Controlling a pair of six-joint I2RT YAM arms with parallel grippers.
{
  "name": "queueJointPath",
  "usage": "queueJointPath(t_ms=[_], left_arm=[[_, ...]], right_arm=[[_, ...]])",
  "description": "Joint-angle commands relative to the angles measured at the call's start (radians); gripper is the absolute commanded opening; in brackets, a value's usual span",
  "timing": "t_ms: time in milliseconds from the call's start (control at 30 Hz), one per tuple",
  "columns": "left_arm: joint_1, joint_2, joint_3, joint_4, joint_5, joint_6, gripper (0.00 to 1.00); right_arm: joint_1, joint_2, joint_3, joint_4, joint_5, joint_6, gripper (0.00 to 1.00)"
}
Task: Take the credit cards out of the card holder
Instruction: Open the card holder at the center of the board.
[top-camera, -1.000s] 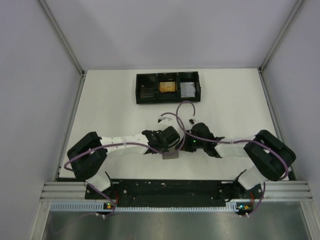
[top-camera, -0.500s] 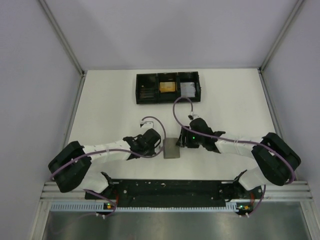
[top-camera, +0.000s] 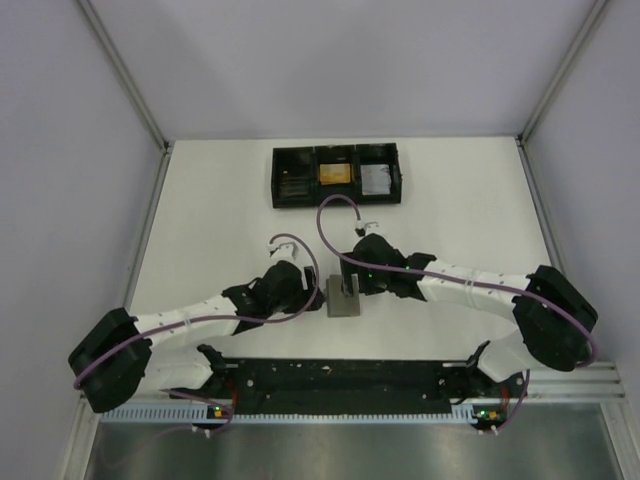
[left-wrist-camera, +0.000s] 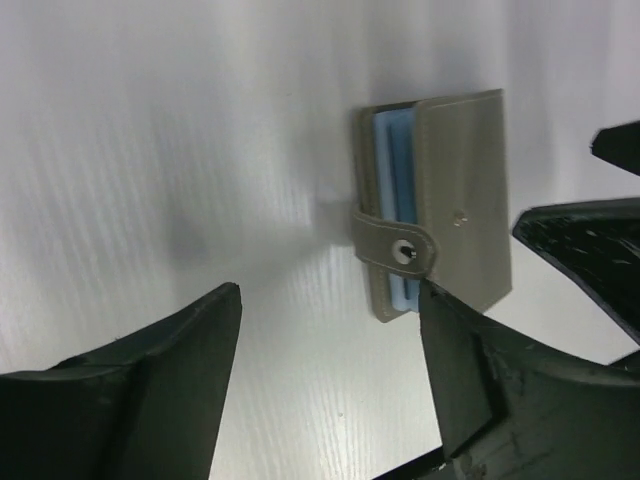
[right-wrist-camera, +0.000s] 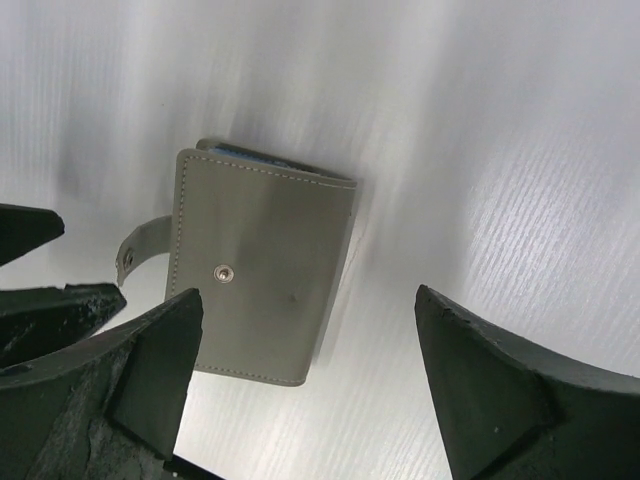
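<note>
The card holder (top-camera: 341, 303) lies folded flat on the white table, between my two grippers. It is grey with light blue inner edges (left-wrist-camera: 395, 160) showing. Its tab (right-wrist-camera: 140, 246) sticks out loose from the snap stud on the cover. The credit cards are hidden inside it. My left gripper (left-wrist-camera: 330, 295) is open just left of the card holder (left-wrist-camera: 455, 200), with the holder's edge between its fingers. My right gripper (right-wrist-camera: 310, 295) hovers wide open over the card holder (right-wrist-camera: 260, 265), whose right half sits between the fingers.
A black three-compartment tray (top-camera: 336, 196) stands at the back of the table, with an orange item (top-camera: 334, 173) in the middle compartment and a silvery-grey one (top-camera: 375, 179) in the right one. The left gripper's fingers (right-wrist-camera: 50, 300) show at the left of the right wrist view.
A second ago both grippers were shut at the holder, close together. The holder now lies flat on the table, in about the same place, and both grippers have opened beside it.
</note>
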Motion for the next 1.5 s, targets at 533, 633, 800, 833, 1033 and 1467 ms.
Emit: queueJointPath(t_ms=[533,633,800,833,1033,1467], left_arm=[[-0.008,0.089,0.076,0.096,-0.010,-0.004,0.45],[-0.008,0.075,0.059,0.101,-0.019,-0.010,0.28],[-0.008,0.066,0.040,0.101,-0.024,-0.022,0.02],[-0.008,0.062,0.033,0.102,-0.024,-0.028,0.00],[-0.008,0.028,-0.032,0.188,-0.015,-0.073,0.00],[-0.008,0.011,-0.079,0.236,-0.012,-0.110,0.00]], right_arm=[[0.019,-0.009,0.029,-0.053,0.116,0.006,0.86],[0.034,-0.004,0.045,-0.053,0.115,-0.003,0.86],[0.063,0.025,0.088,-0.053,0.121,-0.018,0.87],[0.069,0.033,0.099,-0.055,0.121,-0.018,0.87],[0.112,0.103,0.193,-0.096,0.147,-0.031,0.90],[0.154,0.278,0.331,-0.247,0.251,-0.034,0.96]])
